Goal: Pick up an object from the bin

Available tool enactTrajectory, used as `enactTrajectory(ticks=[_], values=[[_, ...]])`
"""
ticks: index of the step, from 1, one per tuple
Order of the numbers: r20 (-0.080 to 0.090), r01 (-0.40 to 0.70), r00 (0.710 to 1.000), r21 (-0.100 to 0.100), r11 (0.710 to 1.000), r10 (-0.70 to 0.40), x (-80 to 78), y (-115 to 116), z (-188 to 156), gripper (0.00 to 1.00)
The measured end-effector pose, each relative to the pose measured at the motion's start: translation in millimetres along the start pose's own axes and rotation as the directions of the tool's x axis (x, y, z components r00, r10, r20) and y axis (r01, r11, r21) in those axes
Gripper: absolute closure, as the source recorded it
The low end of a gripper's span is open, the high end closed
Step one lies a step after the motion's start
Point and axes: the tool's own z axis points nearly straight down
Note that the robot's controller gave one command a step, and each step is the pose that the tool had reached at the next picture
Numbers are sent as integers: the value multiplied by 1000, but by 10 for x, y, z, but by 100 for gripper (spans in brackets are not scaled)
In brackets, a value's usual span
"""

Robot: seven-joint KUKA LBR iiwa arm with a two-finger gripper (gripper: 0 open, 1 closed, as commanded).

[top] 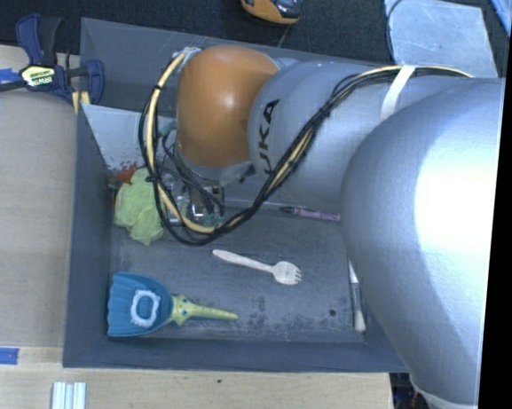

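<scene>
Over the bin's [86, 318] upper-left corner, beside a green lump [138, 208], the arm [332, 143] reaches down (tool [192, 204] state unclear).

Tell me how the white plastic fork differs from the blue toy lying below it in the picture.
The white fork is slim and all one colour. The blue toy is broad, with a white ring and a yellow-green pointed end. The white fork lies mid-floor in the bin, while the blue toy lies nearer the lower-left corner. Both lie flat, apart from each other, roughly left to right.
</scene>
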Motion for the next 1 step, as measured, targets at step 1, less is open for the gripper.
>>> enactTrajectory(ticks=[1], values=[[7,21,1000,-7,1000,-21,217,216,513,100]])
